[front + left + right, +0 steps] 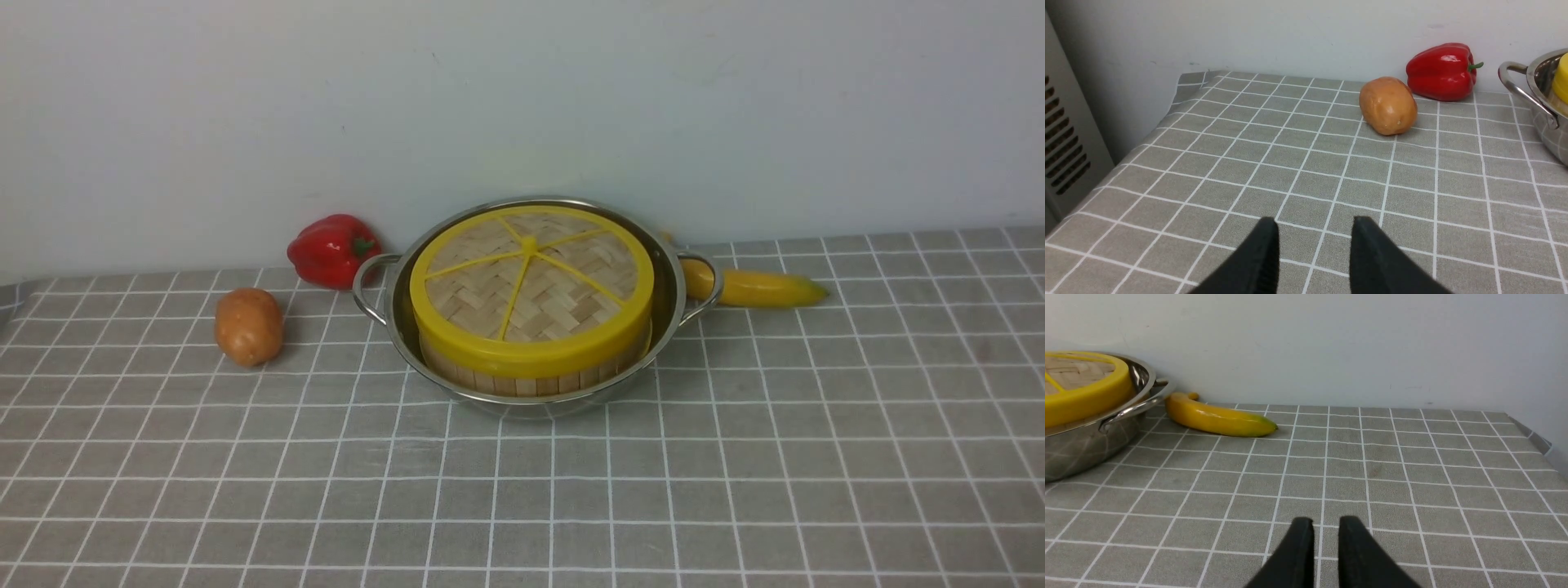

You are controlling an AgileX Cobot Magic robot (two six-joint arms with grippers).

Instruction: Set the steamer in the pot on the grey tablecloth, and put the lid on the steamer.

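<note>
The lid (531,282) is seen seated on the steamer (529,377) inside the pot (673,286); light, stiff bamboo, best taken at the yellow rim. Both grippers' fingers (1267,249) (1302,547) are spread, nothing held

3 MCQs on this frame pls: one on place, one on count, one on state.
1. Where is the steamer?
A. inside the pot
B. beside the potato
C. on the banana

2. How many food items lie on the grey tablecloth?
A. one
B. three
C. five

3. What state is the lid in?
A. leaning on the wall
B. held by the left gripper
C. seated on the steamer

Answers: 1 A, its wooden wall stands within the steel rim. 2 B, potato, red pepper, banana. 3 C, the lid's yellow rim caps the basket, and both grippers are empty.
</note>
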